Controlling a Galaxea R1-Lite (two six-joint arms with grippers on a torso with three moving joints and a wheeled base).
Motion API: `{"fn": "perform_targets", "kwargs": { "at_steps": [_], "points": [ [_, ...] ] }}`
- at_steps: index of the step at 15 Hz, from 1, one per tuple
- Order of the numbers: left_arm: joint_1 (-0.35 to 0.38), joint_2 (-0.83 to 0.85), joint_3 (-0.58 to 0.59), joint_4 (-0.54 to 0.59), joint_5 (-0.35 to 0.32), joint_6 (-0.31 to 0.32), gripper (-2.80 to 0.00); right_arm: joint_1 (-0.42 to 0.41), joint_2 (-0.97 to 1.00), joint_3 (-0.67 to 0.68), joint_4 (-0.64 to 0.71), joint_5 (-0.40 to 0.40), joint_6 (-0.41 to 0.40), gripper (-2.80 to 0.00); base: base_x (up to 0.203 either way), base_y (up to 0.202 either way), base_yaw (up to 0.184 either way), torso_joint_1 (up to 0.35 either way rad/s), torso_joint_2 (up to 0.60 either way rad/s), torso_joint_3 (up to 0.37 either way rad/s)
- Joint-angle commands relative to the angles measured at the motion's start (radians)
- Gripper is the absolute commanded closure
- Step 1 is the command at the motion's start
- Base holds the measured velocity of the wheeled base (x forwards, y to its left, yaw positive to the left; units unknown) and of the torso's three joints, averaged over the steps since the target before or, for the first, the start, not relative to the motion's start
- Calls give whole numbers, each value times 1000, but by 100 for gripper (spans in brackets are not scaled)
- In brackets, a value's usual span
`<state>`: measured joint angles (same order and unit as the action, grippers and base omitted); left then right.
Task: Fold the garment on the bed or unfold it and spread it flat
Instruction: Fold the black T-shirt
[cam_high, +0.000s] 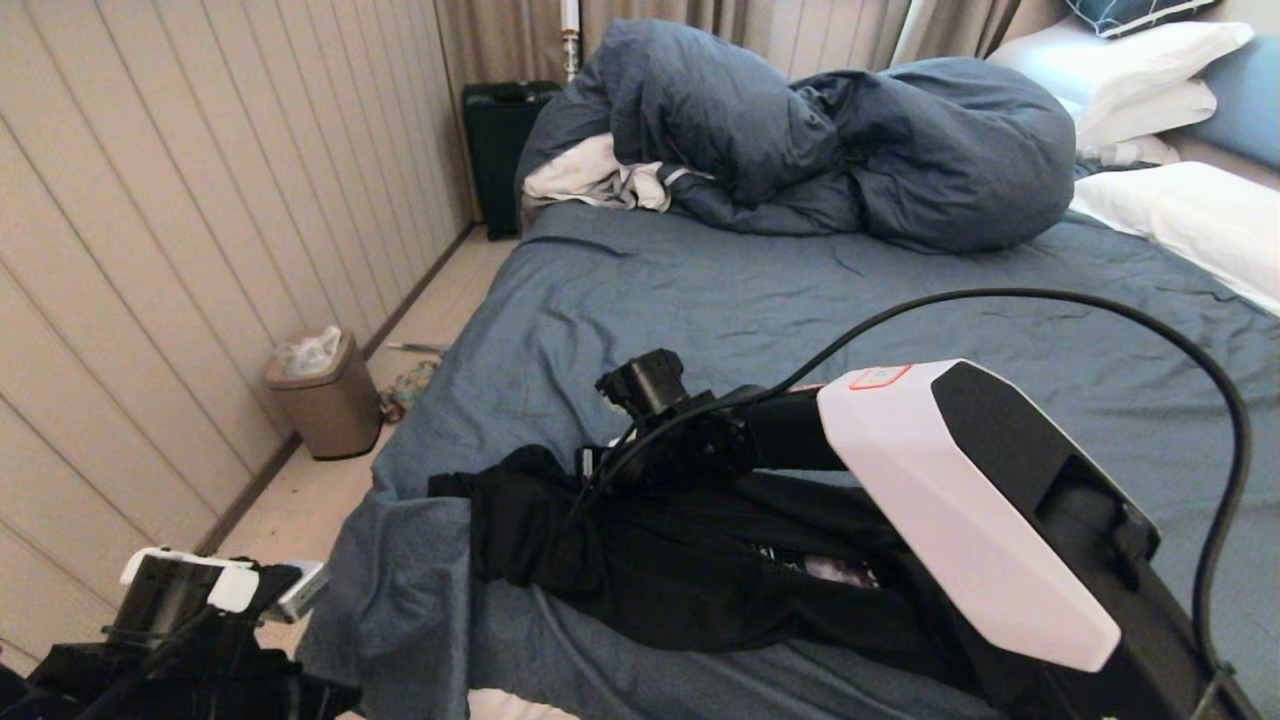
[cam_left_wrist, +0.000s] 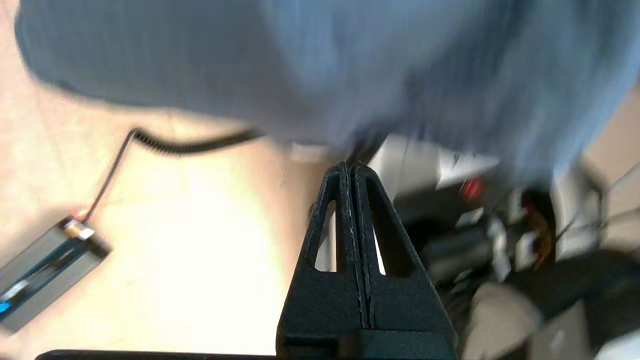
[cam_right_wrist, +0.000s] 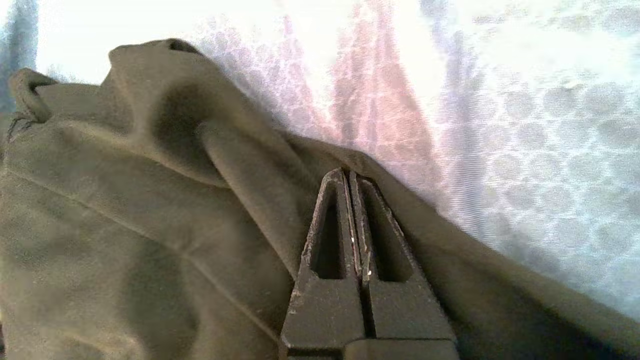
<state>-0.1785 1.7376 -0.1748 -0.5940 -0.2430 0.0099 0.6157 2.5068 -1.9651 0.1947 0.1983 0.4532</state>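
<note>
The black T-shirt (cam_high: 650, 570) lies bunched in a long heap near the front edge of the bed (cam_high: 760, 300), with a sliver of its print (cam_high: 835, 570) showing. My right arm (cam_high: 950, 500) reaches across it toward the left. In the right wrist view the right gripper (cam_right_wrist: 348, 172) is shut, its tips pinched into a fold of the T-shirt (cam_right_wrist: 150, 200), which is raised slightly off the sheet. My left gripper (cam_left_wrist: 350, 167) is shut on nothing and hangs low beside the bed's front left corner, over the floor.
A bulky dark-blue duvet (cam_high: 830, 140) and a white cloth (cam_high: 590, 175) are piled at the far end, with white pillows (cam_high: 1180, 210) at the right. On the floor to the left stand a bin (cam_high: 320, 395) and a black case (cam_high: 500, 140). A corded device (cam_left_wrist: 45, 270) lies on the floor.
</note>
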Motion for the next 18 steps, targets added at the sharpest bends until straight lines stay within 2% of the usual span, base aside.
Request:
{"fn": "perform_targets", "kwargs": {
  "at_steps": [1, 3, 6, 7, 10, 14, 18],
  "points": [
    [5, -52, 42, -8, -1, 14, 0, -8, 3, 0, 2, 1, 2, 0, 0, 0, 0, 0, 0, 0],
    [25, -64, -18, -41, -4, -9, 0, -10, 6, 0, 2, 3, 2, 0, 0, 0, 0, 0, 0, 0],
    [46, -52, -165, -73, -12, -88, 0, -8, 9, 0, 2, 3, 2, 0, 0, 0, 0, 0, 0, 0],
    [49, -40, -217, -74, -12, -98, -280, -8, 10, 0, 2, 1, 2, 0, 0, 0, 0, 0, 0, 0],
    [51, -10, -324, -72, -13, -108, -280, -13, 14, 0, 3, 0, 1, 0, 0, 0, 0, 0, 0, 0],
    [50, -3, -349, -78, -14, -108, -280, -14, 15, 0, 3, 0, 1, 0, 0, 0, 0, 0, 0, 0],
    [50, 74, -364, -89, -18, -109, -280, -16, 17, 0, 3, 0, 1, 0, 0, 0, 0, 0, 0, 0]
  ]
}}
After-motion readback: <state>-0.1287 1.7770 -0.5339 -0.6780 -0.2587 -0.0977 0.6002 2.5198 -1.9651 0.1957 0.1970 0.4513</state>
